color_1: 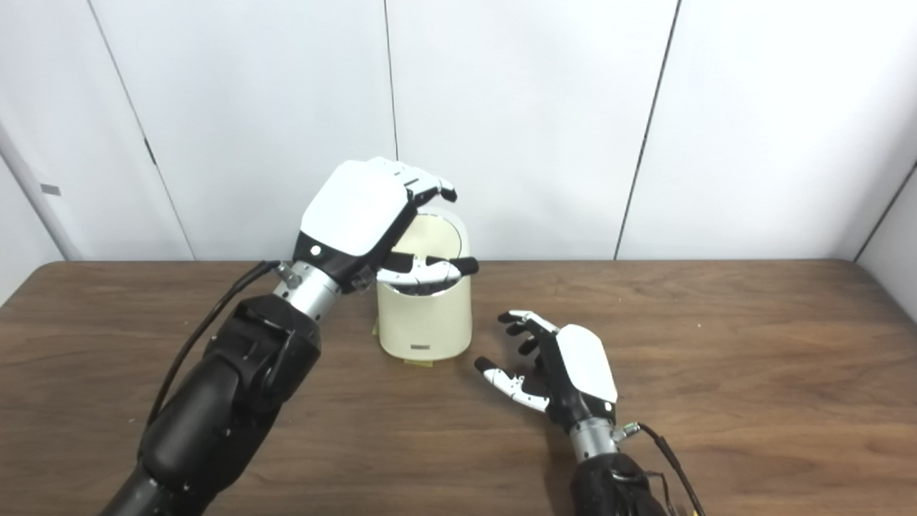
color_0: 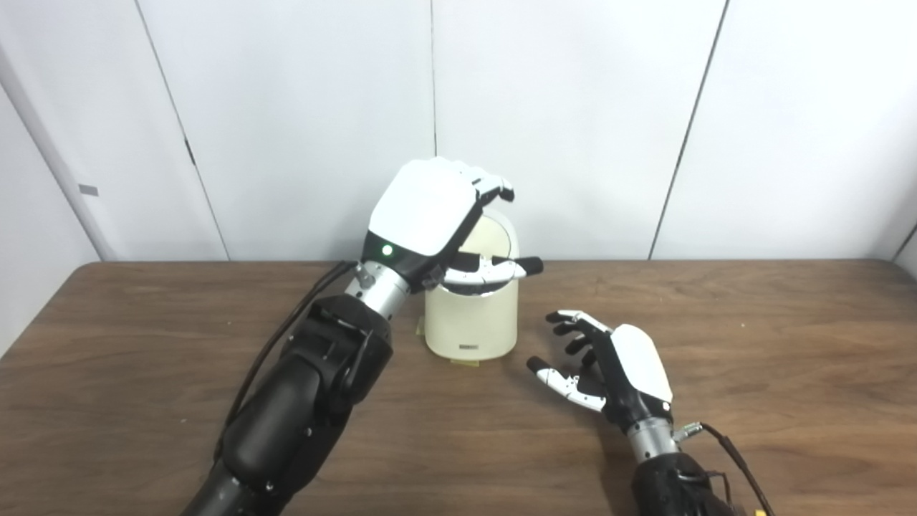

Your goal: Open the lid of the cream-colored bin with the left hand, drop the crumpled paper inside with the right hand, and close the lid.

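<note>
You have the cream-colored bin standing on the brown table just left of the frame's centre, close to the table's far edge and the white wall panels behind it. Its lid is tipped up on edge, pale inner face toward you, rising behind the bin's opening.

Your left hand sits above the bin, left of centre in the upper middle of the frame, white back facing the cameras with a green light glowing near the wrist. Its fingers curl over the top edge of the raised lid, while the thumb reaches across the mouth of the bin, in front of the lid. Whether the fingers actually press on the lid or only hover at its edge you cannot tell from either view. The left forearm runs down to the lower left corner.

Your right hand is low and right of centre, just beside the bin but apart from it, resting at table level. Its fingers are spread and loosely curved toward the bin, and the palm holds nothing.

You see no crumpled paper in either view; the inside of the bin is hidden by the left thumb and the rim
</note>
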### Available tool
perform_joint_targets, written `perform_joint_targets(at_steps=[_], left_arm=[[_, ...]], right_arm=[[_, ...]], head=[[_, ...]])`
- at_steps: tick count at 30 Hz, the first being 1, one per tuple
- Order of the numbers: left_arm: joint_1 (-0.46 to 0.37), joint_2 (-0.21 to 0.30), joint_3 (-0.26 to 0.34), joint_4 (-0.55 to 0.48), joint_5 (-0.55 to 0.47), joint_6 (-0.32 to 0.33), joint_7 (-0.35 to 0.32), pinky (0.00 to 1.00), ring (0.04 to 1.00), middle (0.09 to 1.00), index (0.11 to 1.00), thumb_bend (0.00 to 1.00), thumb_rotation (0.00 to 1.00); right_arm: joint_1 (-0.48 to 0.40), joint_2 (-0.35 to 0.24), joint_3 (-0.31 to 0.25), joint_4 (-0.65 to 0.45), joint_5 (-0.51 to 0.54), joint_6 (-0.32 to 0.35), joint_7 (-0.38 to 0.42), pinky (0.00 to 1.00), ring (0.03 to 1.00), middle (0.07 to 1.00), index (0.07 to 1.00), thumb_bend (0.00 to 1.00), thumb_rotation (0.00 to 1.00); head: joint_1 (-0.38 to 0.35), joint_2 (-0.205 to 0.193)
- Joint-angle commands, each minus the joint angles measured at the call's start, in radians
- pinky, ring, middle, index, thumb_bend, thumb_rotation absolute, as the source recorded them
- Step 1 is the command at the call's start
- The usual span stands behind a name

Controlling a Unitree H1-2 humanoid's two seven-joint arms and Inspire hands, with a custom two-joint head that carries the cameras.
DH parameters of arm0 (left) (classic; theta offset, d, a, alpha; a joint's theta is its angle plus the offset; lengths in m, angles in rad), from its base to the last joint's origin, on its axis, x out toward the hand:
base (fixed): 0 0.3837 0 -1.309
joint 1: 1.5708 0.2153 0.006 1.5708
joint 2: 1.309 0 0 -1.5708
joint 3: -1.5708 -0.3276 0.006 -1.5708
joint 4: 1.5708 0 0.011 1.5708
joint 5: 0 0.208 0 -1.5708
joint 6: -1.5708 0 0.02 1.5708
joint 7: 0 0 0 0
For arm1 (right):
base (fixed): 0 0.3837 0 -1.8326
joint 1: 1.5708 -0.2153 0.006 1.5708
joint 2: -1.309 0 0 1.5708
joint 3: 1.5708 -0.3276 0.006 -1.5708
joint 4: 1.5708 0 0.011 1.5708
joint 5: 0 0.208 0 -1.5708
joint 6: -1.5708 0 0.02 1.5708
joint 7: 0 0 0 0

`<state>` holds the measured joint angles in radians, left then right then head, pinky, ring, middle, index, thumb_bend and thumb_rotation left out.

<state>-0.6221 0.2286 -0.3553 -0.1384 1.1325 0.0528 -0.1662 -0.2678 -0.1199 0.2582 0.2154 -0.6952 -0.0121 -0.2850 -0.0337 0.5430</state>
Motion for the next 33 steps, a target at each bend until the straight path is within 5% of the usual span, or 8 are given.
perform_joint_targets(at_steps=[1,6,9,12,16,28,33], left_arm=[[-0.06,-0.013,0.032,-0.054,-0.011,0.01,0.02,0.86,0.839,0.836,0.831,0.62,0.79],[-0.049,-0.025,0.103,-0.1,-0.091,0.015,0.022,0.81,0.86,0.859,0.863,0.61,0.8],[0.007,-0.05,0.186,-0.119,-0.239,-0.028,0.116,0.56,0.677,0.724,0.73,0.56,0.71],[0.077,-0.078,0.262,-0.112,-0.394,-0.078,0.184,0.45,0.572,0.644,0.665,0.43,0.56],[0.182,-0.086,0.308,-0.086,-0.518,-0.13,0.223,0.52,0.65,0.682,0.676,0.22,0.47],[0.425,-0.092,0.328,0.036,-0.646,-0.272,0.314,0.6,0.726,0.753,0.752,0.21,0.5],[0.496,-0.12,0.333,0.152,-0.657,-0.385,0.407,0.56,0.683,0.722,0.718,0.21,0.39]], right_arm=[[0.011,0.007,0.007,0.03,0.004,-0.021,-0.015,0.43,0.567,0.698,0.738,0.38,0.56],[0.011,0.005,0.01,0.032,0.005,-0.026,-0.015,0.46,0.59,0.693,0.736,0.39,0.55],[0.01,0.004,0.01,0.031,0.005,-0.03,-0.018,0.44,0.574,0.691,0.735,0.36,0.55],[0.01,0.002,0.009,0.038,0.004,-0.041,-0.029,0.45,0.578,0.689,0.734,0.33,0.52],[0.014,0.003,0.005,0.036,0.007,-0.039,-0.027,0.45,0.576,0.691,0.739,0.3,0.47],[0.038,-0.001,-0.01,0.024,0.034,-0.094,-0.054,0.52,0.645,0.705,0.713,0.26,0.26],[0.072,0.006,-0.034,-0.023,0.075,-0.117,-0.046,0.48,0.613,0.691,0.697,0.28,0.23]], head=[[-0.001,0.001],[-0.002,0.001],[-0.004,0.002],[-0.003,-0.004],[-0.005,-0.014],[-0.026,-0.011],[-0.051,0.001]])
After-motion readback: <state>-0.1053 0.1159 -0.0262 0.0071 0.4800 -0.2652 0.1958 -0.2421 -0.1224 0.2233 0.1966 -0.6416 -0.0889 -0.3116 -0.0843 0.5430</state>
